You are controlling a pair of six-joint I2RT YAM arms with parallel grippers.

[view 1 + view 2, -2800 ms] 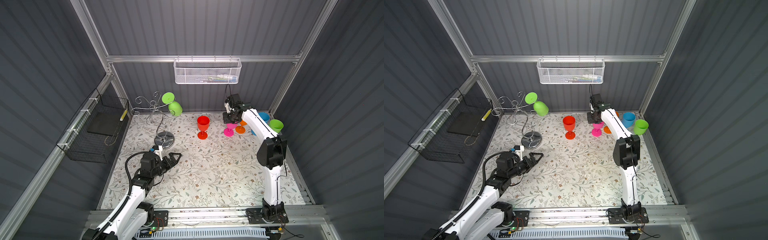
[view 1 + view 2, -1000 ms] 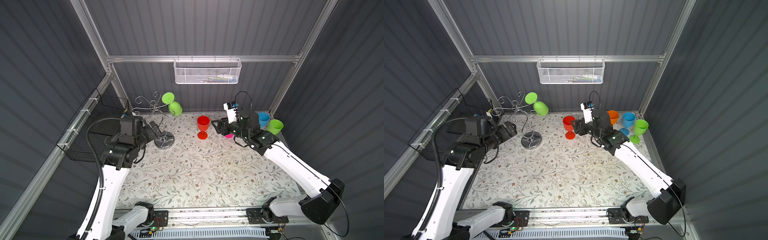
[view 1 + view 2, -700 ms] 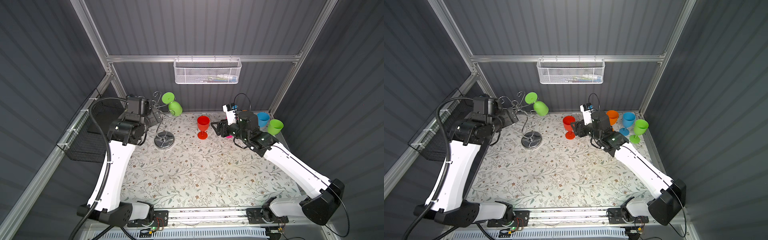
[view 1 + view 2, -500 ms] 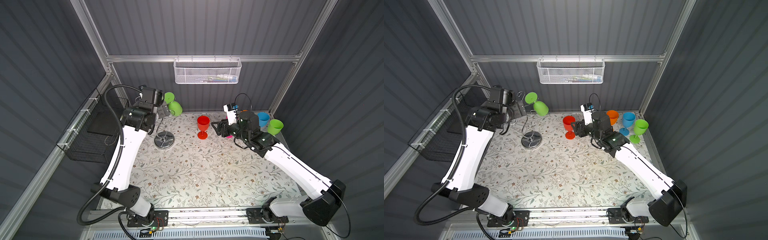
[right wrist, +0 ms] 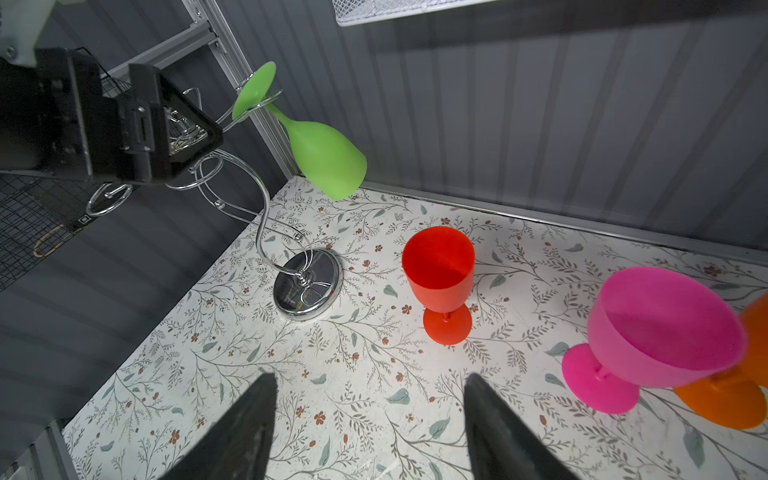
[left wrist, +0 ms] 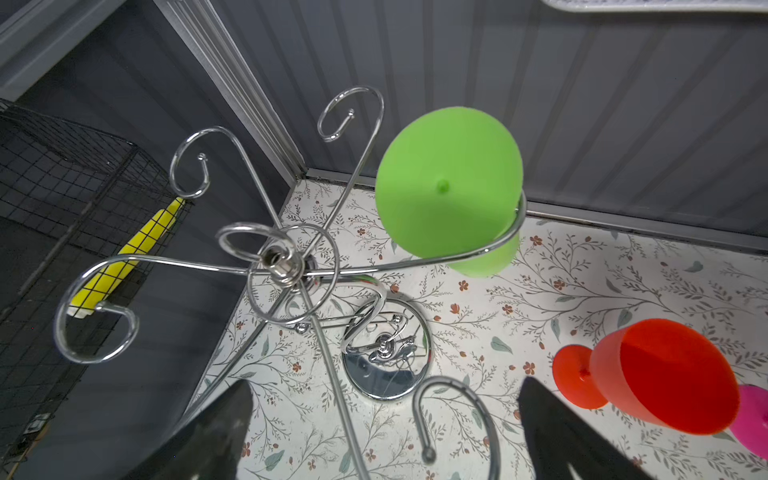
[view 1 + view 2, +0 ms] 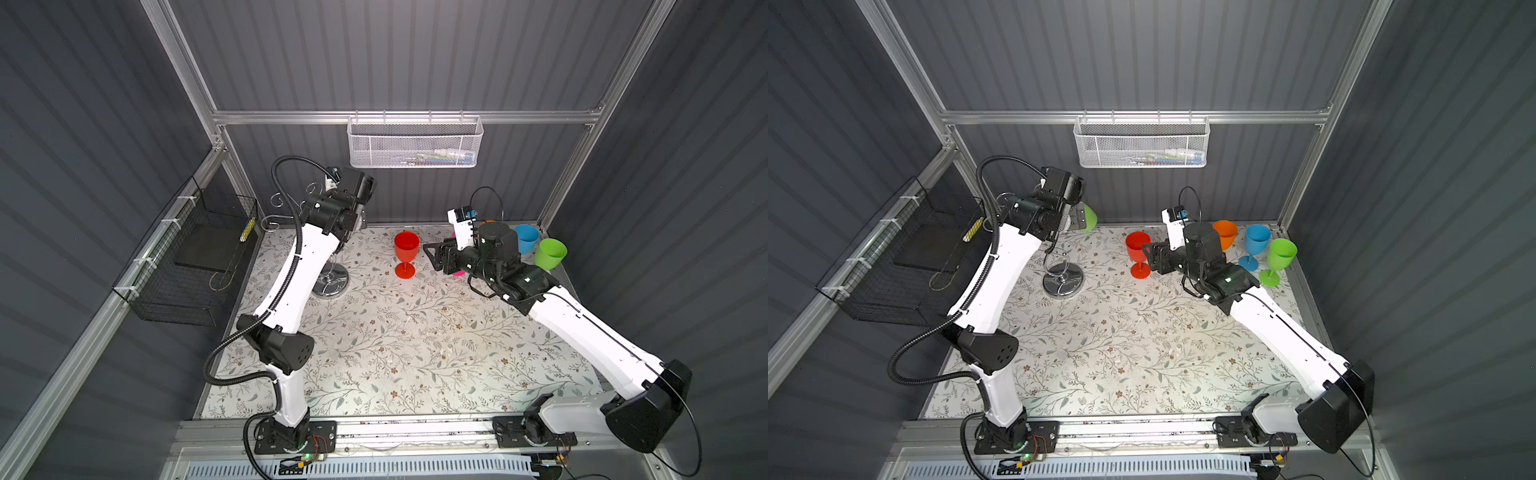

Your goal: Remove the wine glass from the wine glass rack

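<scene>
The left gripper (image 6: 386,382) is held wide open above the wine glass rack (image 6: 276,262), whose green wine glass (image 6: 449,187) is hung upside down just ahead of it. The right gripper (image 5: 370,376) is spread open, empty.

The wine glass rack (image 7: 1064,283) is seen standing on the floral mat (image 7: 1121,340) near the back left corner, its upper part largely covered by the left arm. The left gripper (image 7: 1074,218) is held high over the rack, and part of the hanging green wine glass (image 7: 1089,217) is shown just beside it. 5 glasses are set upright on the mat: a red glass (image 7: 1138,248), a pink glass, an orange glass (image 7: 1226,233), a blue glass (image 7: 1257,242) and a standing green glass (image 7: 1281,254). The right gripper (image 7: 1151,258) is held near the red glass.
</scene>
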